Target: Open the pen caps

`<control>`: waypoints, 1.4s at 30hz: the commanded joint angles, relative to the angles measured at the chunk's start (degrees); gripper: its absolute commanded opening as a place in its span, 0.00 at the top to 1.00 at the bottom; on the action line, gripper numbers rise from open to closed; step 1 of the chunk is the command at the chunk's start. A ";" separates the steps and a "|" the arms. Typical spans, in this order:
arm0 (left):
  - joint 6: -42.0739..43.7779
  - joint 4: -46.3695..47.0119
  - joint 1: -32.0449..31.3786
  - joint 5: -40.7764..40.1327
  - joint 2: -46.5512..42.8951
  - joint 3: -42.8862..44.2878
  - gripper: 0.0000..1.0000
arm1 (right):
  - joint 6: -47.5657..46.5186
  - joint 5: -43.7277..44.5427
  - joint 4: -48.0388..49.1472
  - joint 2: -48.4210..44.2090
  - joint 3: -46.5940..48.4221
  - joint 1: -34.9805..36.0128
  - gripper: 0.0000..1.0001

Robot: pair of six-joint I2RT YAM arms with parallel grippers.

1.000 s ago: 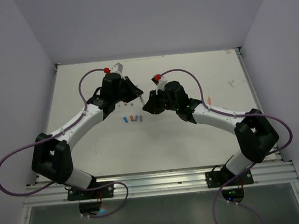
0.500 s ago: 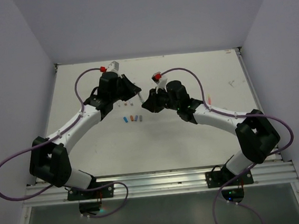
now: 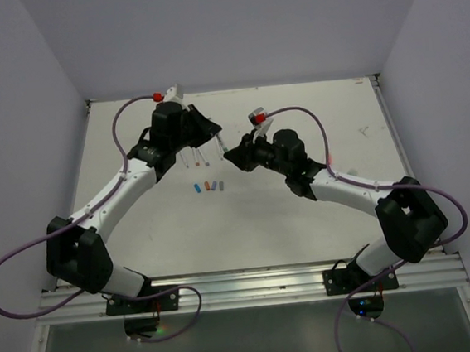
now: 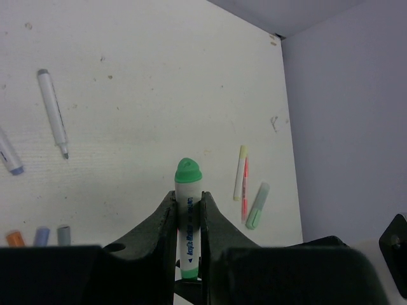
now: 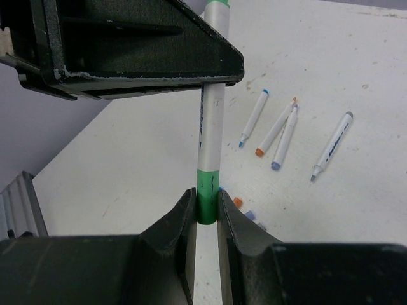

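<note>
A white pen (image 5: pixel 212 121) with green ends is held in the air between both grippers. My left gripper (image 4: pixel 188 196) is shut on its white barrel, and a rounded green end (image 4: pixel 188 171) sticks out past the fingers. My right gripper (image 5: pixel 206 194) is shut on the green cap (image 5: pixel 207 202) at the pen's other end; the cap still sits against the barrel. In the top view the left gripper (image 3: pixel 214 137) and right gripper (image 3: pixel 235 153) meet above the table's middle. Loose caps lie in a row below: blue (image 3: pixel 197 188), orange (image 3: pixel 207 185), purple (image 3: pixel 214 186) and grey (image 3: pixel 221 185).
Several uncapped white pens (image 5: pixel 276 127) lie on the white table (image 3: pixel 306 219) under the grippers. Three capped pens, yellowish (image 4: pixel 240 171), pink (image 4: pixel 245 187) and mint green (image 4: pixel 257 205), lie near the right edge. Walls close in the back and sides.
Both grippers have shifted toward the back of the table, still joined at the pen. The right wrist has swung out to the right.
</note>
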 commanded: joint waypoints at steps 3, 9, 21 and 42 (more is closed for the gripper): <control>-0.93 22.11 5.72 -17.59 -0.53 11.40 1.00 | -0.80 -7.23 -16.57 1.92 -7.55 2.04 1.00; -1.37 24.13 6.16 -20.49 1.05 14.57 1.00 | -0.45 -7.67 -15.25 2.71 -8.77 2.56 1.00; 0.47 18.17 6.68 -13.20 1.40 13.70 1.00 | -0.62 -6.45 -16.65 -1.67 -7.64 2.48 1.00; 3.91 1.90 2.65 9.92 -3.86 0.25 1.00 | -5.19 3.93 -23.08 -2.49 14.24 1.60 0.32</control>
